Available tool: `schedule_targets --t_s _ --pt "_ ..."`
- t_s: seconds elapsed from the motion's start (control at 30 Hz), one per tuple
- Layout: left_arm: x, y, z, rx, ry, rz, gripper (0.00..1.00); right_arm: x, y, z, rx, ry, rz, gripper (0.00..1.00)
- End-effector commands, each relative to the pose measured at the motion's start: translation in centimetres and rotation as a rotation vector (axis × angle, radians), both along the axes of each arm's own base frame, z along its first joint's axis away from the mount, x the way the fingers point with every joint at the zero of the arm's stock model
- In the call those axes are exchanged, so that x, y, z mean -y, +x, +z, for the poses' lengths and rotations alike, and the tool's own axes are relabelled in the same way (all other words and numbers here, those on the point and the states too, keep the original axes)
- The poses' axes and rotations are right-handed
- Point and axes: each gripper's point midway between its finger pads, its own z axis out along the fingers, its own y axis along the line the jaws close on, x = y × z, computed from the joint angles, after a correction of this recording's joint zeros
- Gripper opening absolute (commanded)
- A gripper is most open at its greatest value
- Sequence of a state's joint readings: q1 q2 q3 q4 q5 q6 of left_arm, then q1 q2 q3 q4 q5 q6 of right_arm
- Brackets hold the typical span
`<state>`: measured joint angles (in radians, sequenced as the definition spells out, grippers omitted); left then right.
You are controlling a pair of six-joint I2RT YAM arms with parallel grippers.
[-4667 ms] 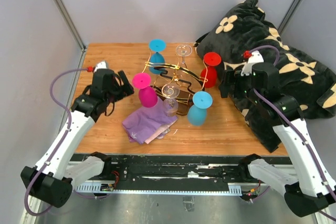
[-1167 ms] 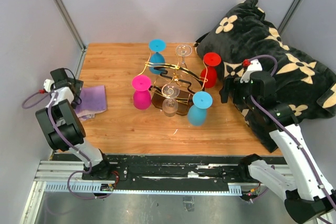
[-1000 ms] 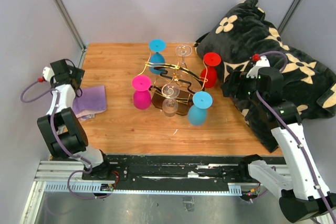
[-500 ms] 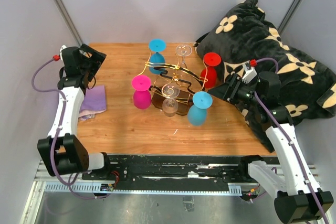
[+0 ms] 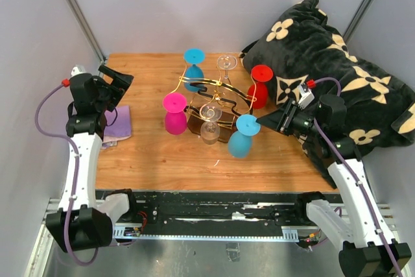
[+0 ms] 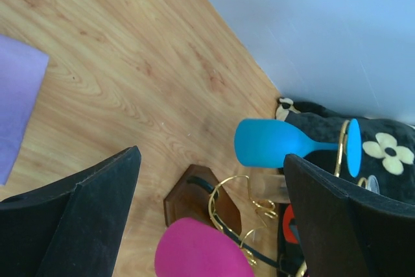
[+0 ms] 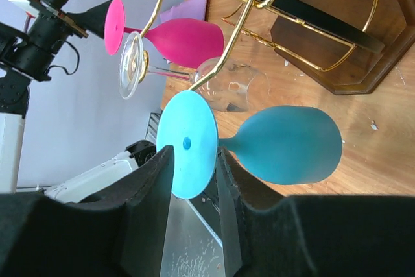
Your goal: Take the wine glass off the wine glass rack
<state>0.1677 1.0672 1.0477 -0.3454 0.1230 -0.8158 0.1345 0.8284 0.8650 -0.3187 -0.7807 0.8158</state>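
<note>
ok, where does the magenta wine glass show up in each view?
Top external: magenta wine glass hangs upside down on the left side of the wine glass rack.
Left wrist: only its bowl, at the bottom edge, centre.
Right wrist: upper left, sideways in the picture, above the light blue wine glass.
Shared landmark: the rack's dark wooden base.

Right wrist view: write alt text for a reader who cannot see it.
The right gripper is closing on the round foot of a light blue wine glass hanging from the gold wire rack. Beyond it hang a pink glass and a clear glass.
</note>
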Motion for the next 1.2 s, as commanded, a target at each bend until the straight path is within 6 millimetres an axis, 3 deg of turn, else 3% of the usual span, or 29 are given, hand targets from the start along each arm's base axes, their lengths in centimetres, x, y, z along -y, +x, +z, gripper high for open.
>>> schedule_targets --t_s 0.0,0.57,0.77,1.0,1.17 --pt "0.7 -1.6 2.2 0.070 0.008 -0.019 0.97 0.5 -0.4 -0.4 0.016 -0.016 -0.008 0.35" --pt "2.3 -2.0 0.8 0.051 -0.054 -0.094 0.97 -0.3 -0.8 -0.3 0.006 0.022 0.047 0.32" --pt "2.8 -1.8 0.0 0.034 -0.081 -0.113 0.97 -1.0 -0.9 -0.2 -0.001 0.055 0.088 0.23" --pt "2.8 -1.8 -0.2 0.032 -0.079 -0.111 0.96 -1.1 -0.8 0.9 0.029 0.047 0.093 0.01" --pt "2.9 -1.9 -0.6 0.027 -0.082 -0.117 0.96 -1.2 -0.6 1.2 0.035 0.047 0.096 0.01"
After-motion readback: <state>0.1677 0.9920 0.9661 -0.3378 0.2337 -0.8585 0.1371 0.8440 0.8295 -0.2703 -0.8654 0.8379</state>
